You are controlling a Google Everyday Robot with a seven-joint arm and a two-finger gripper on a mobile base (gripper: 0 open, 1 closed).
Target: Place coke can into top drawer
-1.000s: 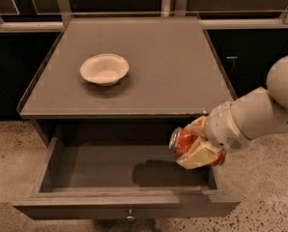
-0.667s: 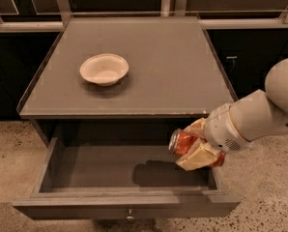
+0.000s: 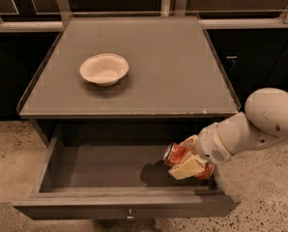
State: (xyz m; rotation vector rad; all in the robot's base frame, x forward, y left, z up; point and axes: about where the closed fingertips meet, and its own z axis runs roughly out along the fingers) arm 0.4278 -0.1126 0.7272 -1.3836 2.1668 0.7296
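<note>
The top drawer stands pulled open below the tabletop, its small metal knob at the front centre. My gripper reaches in from the right and is shut on the red coke can. The can lies tilted on its side, silver end toward the left, held inside the drawer's right part just above its floor. Its shadow falls on the drawer floor to the left. The cream fingers cover much of the can's body.
A cream bowl sits on the grey tabletop at the left. My white arm comes in from the right over the speckled floor. Dark cabinets with metal rails stand behind.
The gripper with the can has moved lower and a little further into the drawer. The bowl and the drawer have not moved.
</note>
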